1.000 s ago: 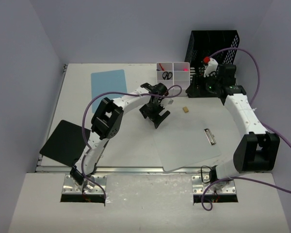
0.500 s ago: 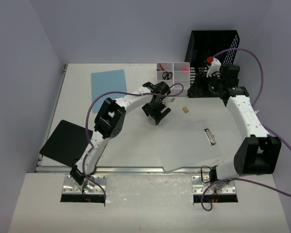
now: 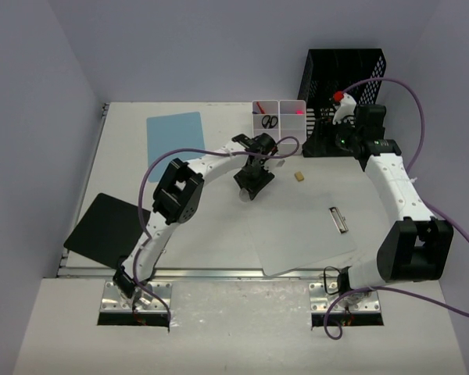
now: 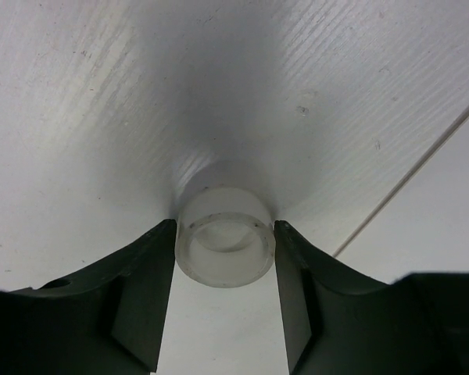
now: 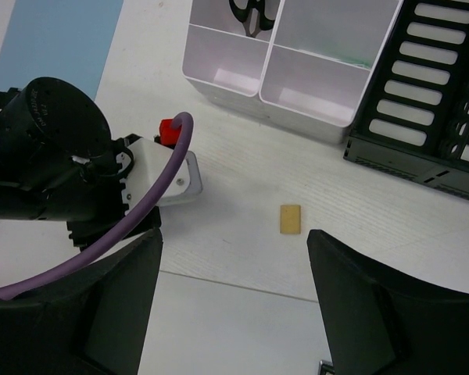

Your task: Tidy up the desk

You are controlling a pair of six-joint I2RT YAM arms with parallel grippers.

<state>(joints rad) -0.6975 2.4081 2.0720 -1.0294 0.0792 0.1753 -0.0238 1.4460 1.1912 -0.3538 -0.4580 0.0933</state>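
The desk (image 3: 125, 180) is a large off-white tabletop. My left gripper (image 3: 248, 186) is down at its middle, just off the far left corner of a white clipboard (image 3: 297, 234). In the left wrist view its black fingers (image 4: 144, 297) press both sides of a small translucent white ring (image 4: 225, 246) that rests on the desk; the gripper (image 4: 225, 258) is shut on it. My right gripper (image 5: 234, 312) is wide open and empty, held high in front of the black mesh rack (image 3: 344, 74), above a small tan eraser (image 5: 290, 219).
White compartment bins (image 3: 280, 117) at the back hold scissors (image 3: 270, 122) and something pink. A blue sheet (image 3: 174, 141) lies back left and a black sheet (image 3: 105, 226) overhangs the left edge. The clipboard's clip (image 3: 338, 219) faces right. The eraser (image 3: 298, 176) lies before the bins.
My left gripper has stayed down at the desk and its fingers have closed from open onto the white ring. The right arm shifted slightly toward the rack, then stayed still.
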